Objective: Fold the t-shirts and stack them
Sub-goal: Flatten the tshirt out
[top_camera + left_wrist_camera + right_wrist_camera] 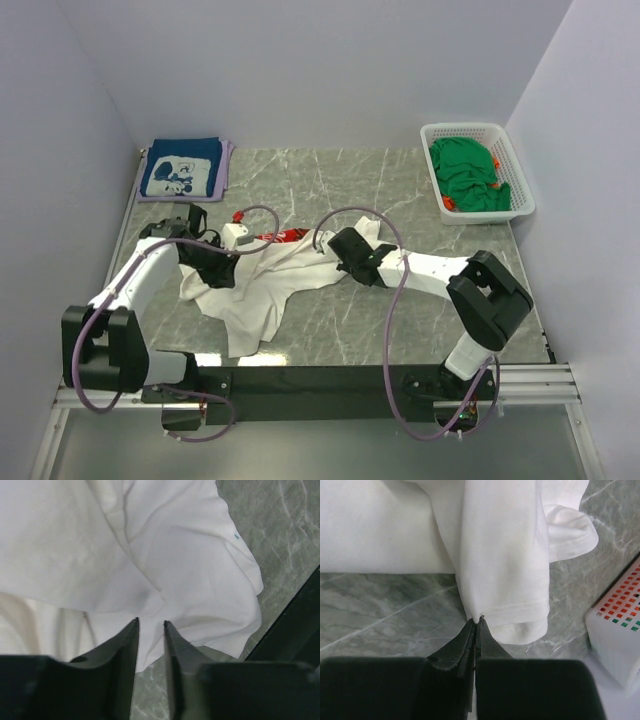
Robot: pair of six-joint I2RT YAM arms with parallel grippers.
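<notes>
White t-shirt (pixel 255 300): light, limp; best taken at hem corners. Right gripper (pixel 479 621) pinches hem; left gripper (pixel 151 622) released.

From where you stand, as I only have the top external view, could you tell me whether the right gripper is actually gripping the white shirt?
Observer: Yes. In the right wrist view the right gripper is shut, pinching a hanging fold of the white t-shirt right at its hem.
Operator: Thank you. And is the left one holding cloth too?
Observer: No. The left gripper has its jaws apart with no cloth pinched between them; the shirt's edge lies just beyond the tips.
</notes>
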